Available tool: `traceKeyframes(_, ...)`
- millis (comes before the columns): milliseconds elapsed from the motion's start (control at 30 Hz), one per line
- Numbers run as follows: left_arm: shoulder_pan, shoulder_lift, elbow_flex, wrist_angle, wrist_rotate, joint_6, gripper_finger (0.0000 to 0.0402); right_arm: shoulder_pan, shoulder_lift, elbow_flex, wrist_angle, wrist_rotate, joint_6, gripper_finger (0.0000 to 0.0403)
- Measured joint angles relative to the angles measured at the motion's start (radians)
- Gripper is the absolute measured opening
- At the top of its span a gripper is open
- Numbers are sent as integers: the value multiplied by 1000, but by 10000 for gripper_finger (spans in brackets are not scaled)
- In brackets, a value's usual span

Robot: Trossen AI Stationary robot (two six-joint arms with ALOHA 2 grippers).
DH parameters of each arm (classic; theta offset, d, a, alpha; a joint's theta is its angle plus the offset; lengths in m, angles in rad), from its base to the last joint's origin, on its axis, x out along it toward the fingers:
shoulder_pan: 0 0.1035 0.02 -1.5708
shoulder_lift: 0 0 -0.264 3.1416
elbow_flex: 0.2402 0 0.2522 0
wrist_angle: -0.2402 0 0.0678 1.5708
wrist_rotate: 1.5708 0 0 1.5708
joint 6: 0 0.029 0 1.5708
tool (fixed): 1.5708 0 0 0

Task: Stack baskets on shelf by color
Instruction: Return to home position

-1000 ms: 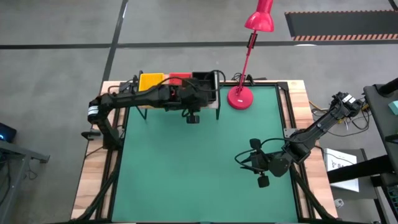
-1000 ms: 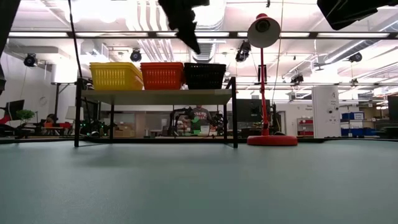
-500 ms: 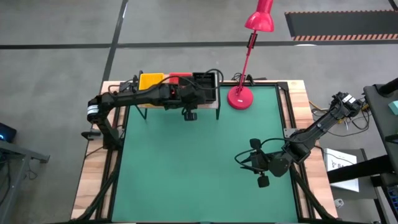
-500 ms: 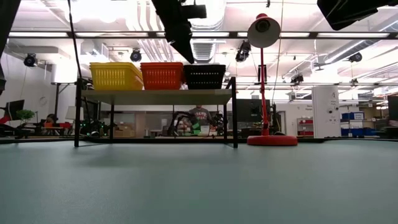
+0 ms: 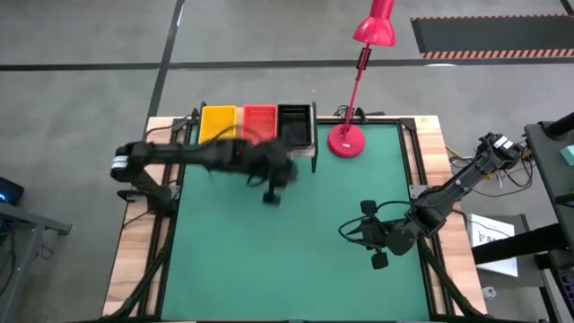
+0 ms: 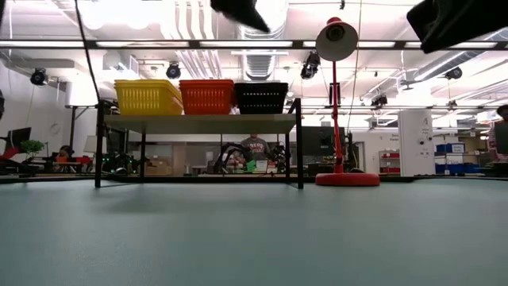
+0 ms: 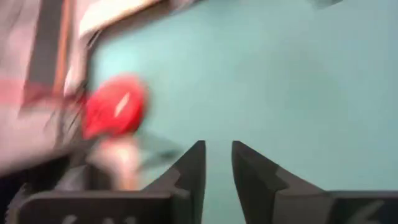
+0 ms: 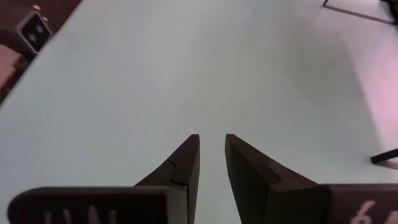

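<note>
Now that the yellow, red-orange and black plastic mesh baskets [image 5: 260,119] sit colour-sorted on the wood-topped, black-legged shelf [image 6: 198,124] at 11 o'clock, left gripper [image 7: 217,149] has backed off toward centre, fingers narrowly parted, empty. Right gripper [image 8: 211,140] idles at 4, likewise. Stacking looks done.

The yellow baskets [image 6: 148,96], red-orange baskets [image 6: 207,96] and black baskets [image 6: 261,97] read to me as open plastic mesh. The shelf [image 6: 198,123] has a pale matt wooden plank top on thin black metal legs. My table [image 5: 296,260] has a smooth, matt green top, framed by bare light wood along its left and right edges. Near its far edge, the lamp [image 6: 347,179] is glossy red.
</note>
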State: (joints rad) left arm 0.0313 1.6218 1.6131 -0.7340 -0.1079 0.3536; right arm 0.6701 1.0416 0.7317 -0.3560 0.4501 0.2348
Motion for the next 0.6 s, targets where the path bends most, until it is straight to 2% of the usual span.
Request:
traceKeyframes(167,-182,-161,-266,270,41,49,12,0,-9,-54,79,29,-56,68)
traceKeyframes(300,-274,-349,-520,491,6,5,6,0,-38,-133,265,37,-200,68)
traceKeyframes(500,-278,-667,-894,811,-17,-33,1,-48,-126,-313,689,72,-478,68)
traceKeyframes(600,-245,-816,-1041,892,-33,-33,1,-95,-206,-383,715,70,-500,68)
